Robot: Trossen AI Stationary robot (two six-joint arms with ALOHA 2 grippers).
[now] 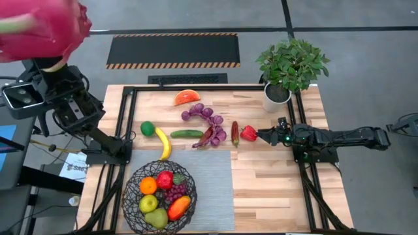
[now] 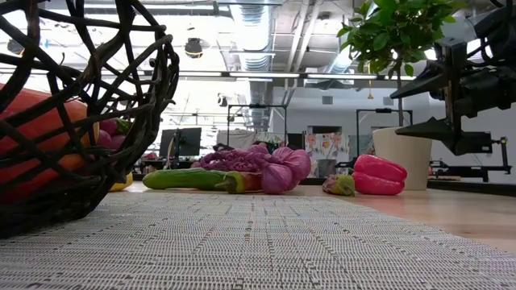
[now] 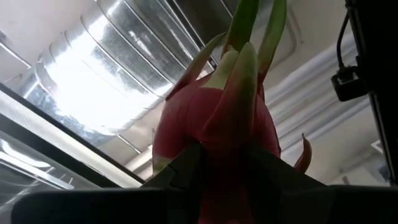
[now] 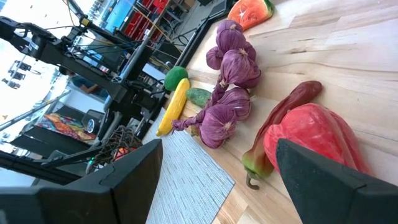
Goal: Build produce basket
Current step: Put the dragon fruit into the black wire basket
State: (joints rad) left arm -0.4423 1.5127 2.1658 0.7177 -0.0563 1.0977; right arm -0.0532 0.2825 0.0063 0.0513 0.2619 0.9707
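My left gripper is raised far above the table's left far corner, pointing up at the ceiling, shut on a pink dragonfruit. My right gripper hangs open just right of the red pepper, which lies on the wood right of centre. In the low view the right gripper hovers above the pepper. The black wire basket stands at the near left on the grey mat and holds an orange, an apple, grapes, a pear and other pieces. My left gripper pinches the dragonfruit between its two fingers at the fruit's lower body. The fruit is lifted clear and stands above the fingers, its green-tipped scales pointing toward the ceiling.
On the wood lie a watermelon slice, a purple bunch, a cucumber, a banana, a round green fruit and a dark red chili. A potted plant stands at the far right.
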